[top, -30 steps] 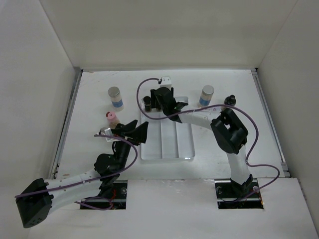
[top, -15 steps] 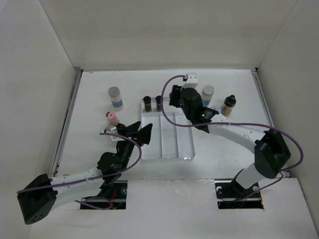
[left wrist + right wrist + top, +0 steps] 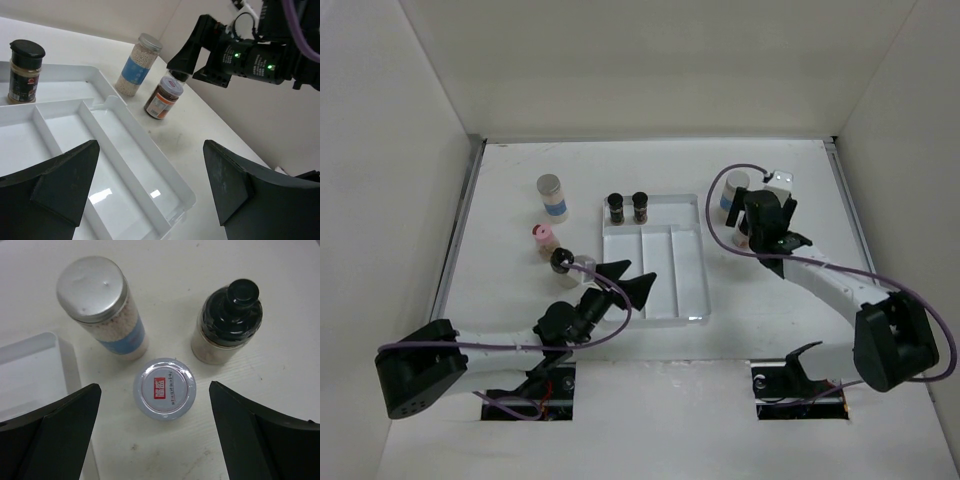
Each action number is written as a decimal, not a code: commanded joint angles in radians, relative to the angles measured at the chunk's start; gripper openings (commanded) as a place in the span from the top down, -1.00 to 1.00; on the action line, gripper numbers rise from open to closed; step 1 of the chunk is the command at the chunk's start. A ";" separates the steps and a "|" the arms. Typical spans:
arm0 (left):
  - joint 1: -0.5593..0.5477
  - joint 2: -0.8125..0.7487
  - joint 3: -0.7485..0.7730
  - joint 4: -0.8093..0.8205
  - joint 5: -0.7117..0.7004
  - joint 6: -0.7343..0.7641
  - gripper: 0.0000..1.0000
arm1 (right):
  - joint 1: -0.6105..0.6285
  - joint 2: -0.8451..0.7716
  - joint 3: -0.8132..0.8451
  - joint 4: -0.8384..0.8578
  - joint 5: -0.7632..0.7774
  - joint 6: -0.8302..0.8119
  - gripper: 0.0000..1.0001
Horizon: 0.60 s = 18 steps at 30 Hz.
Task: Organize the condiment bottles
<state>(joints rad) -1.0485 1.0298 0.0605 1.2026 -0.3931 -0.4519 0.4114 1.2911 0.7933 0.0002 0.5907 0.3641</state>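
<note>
My right gripper (image 3: pixel 763 226) is open, right of the clear tray (image 3: pixel 688 268). In the right wrist view it (image 3: pixel 155 386) hangs above a brown bottle with a pale red-marked lid (image 3: pixel 164 388), fingers either side, not touching. Beside that stand a pale grey-lidded cylinder (image 3: pixel 97 307) and a black-capped bottle (image 3: pixel 229 322). Two dark black-capped bottles (image 3: pixel 616 207) (image 3: pixel 641 206) stand in the tray's far-left corner. Another pale cylinder (image 3: pixel 551 196) and a pink-capped bottle (image 3: pixel 543 240) stand left of the tray. My left gripper (image 3: pixel 636 276) is open and empty over the tray's near-left part.
The left wrist view shows the tray's long compartments (image 3: pixel 125 150), one dark bottle (image 3: pixel 24 70) in it, and the pale cylinder (image 3: pixel 137 70) and brown bottle (image 3: pixel 164 97) beyond its right rim. White walls close in the table on three sides.
My right gripper has left the tray's far-left corner, where two dark bottles now stand, and swung right over the bottles beside the tray. My left gripper moved right over the tray.
</note>
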 commanded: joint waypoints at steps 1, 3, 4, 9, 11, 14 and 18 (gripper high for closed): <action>0.000 0.013 0.044 0.092 0.026 0.013 -0.71 | -0.021 0.060 0.033 -0.037 -0.048 0.001 -0.93; 0.000 0.013 0.042 0.092 0.022 0.013 -0.71 | -0.036 0.092 0.043 -0.028 -0.060 0.003 -0.93; 0.002 0.009 0.041 0.092 0.020 0.012 -0.71 | -0.046 0.106 0.046 -0.020 -0.063 0.003 -0.93; 0.009 -0.005 0.033 0.092 -0.004 0.010 -0.71 | -0.079 0.165 0.055 0.020 -0.098 0.009 -0.82; 0.009 -0.017 0.032 0.089 -0.010 0.010 -0.71 | -0.082 0.175 0.053 0.038 -0.101 0.010 -0.71; 0.012 -0.013 0.029 0.092 -0.024 0.010 -0.71 | -0.082 0.186 0.040 0.099 -0.104 0.012 -0.45; 0.012 -0.017 0.027 0.094 -0.026 0.009 -0.71 | -0.067 0.145 0.003 0.182 -0.085 -0.016 -0.13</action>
<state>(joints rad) -1.0412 1.0286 0.0689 1.2335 -0.4107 -0.4507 0.3347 1.4792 0.8009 0.0364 0.4938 0.3637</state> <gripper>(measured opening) 0.851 0.707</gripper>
